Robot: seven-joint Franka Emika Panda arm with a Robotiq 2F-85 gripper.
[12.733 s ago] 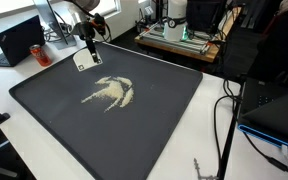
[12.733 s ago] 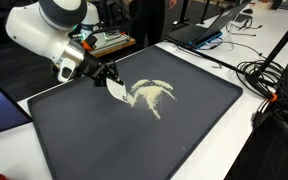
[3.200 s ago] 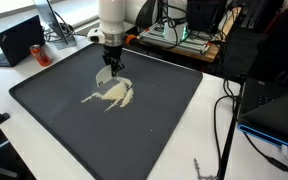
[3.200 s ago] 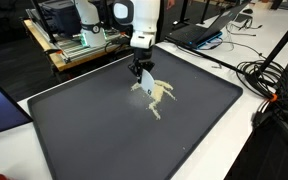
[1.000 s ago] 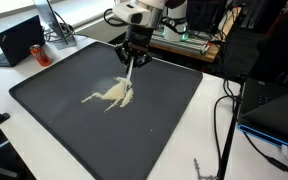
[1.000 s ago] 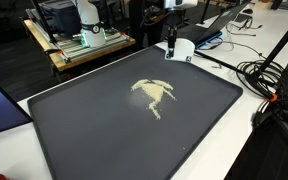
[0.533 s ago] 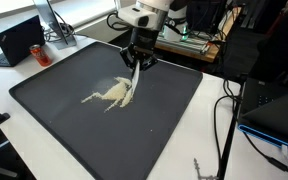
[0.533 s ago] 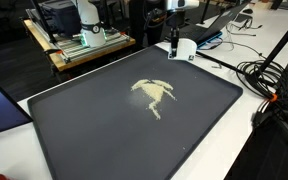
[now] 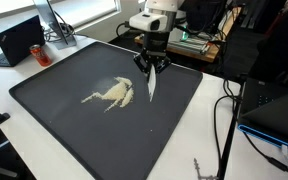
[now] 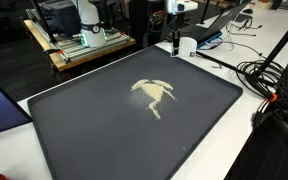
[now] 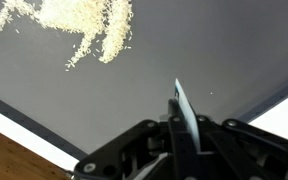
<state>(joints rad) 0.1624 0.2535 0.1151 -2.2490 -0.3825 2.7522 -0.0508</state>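
Since the frame half a second earlier, the gripper [image 9: 150,68] has shifted sideways toward the side of the mat [image 9: 84,140] that adjoins the cables. The card [image 9: 150,86], which was already clear of the pile, still hangs over bare mat.

Tool state: the fingers are closed together and clamp the upper end of the thin white card. In the wrist view the gripper [image 11: 184,128] enters from the bottom, and the card [image 11: 180,108] appears edge-on between the two black fingers [image 11: 144,140], pointing at the dark mat [image 11: 184,50]. There is no contact between the lower edge of the card and the mat.

Material position: the pile of grains [image 10: 154,93] lies near the middle of the mat [image 10: 104,130], spread in a branching shape with thin trails. In the wrist view the pile [image 11: 74,20] occupies the upper left, well apart from the card tip.

Surroundings: the mat rests on a white table [image 9: 4,80]. A laptop [image 9: 19,40] stands open beyond one corner of the mat. Black cables [image 9: 224,110] run along the table beside the opposite edge. In an exterior view the gripper [image 10: 175,42] is at the far edge of the mat.
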